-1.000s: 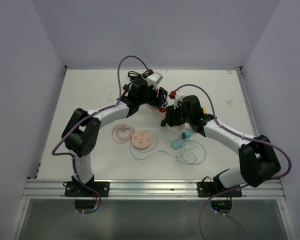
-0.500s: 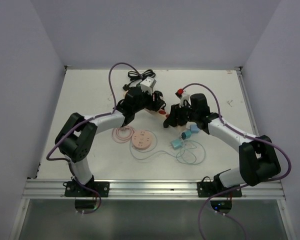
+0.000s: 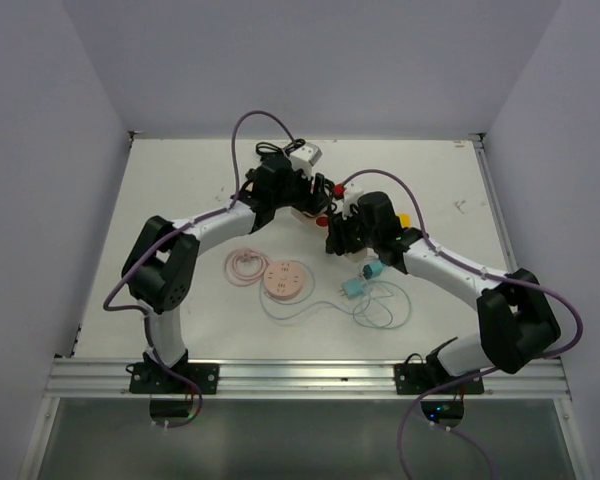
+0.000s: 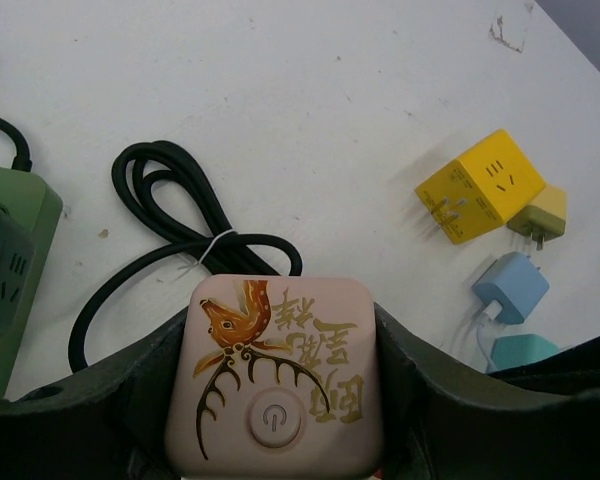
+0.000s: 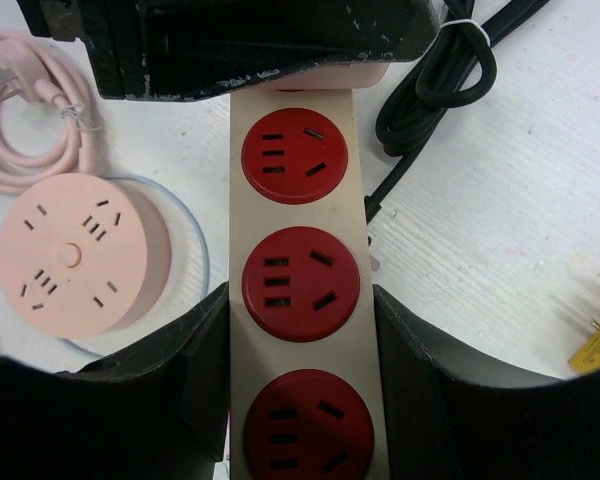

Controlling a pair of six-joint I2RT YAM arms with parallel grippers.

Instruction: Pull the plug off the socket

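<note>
My left gripper is shut on the plug, a pink square block with a gold deer drawing and a power button. My right gripper is shut on the socket, a beige power strip with three red round outlets showing. In the right wrist view the pink plug sits against the strip's far end, under the left gripper's black fingers. Whether its pins are still in the strip is hidden. In the top view the two grippers meet at mid-table, left and right.
A round pink socket hub with a coiled pink cable lies left of the strip. A black cable, a green power strip, a yellow cube adapter and blue and teal chargers lie around.
Half a second ago both arms had swung so the grippers stood a little apart. Now they are back close together, much as one second ago. Both grips are unchanged.
</note>
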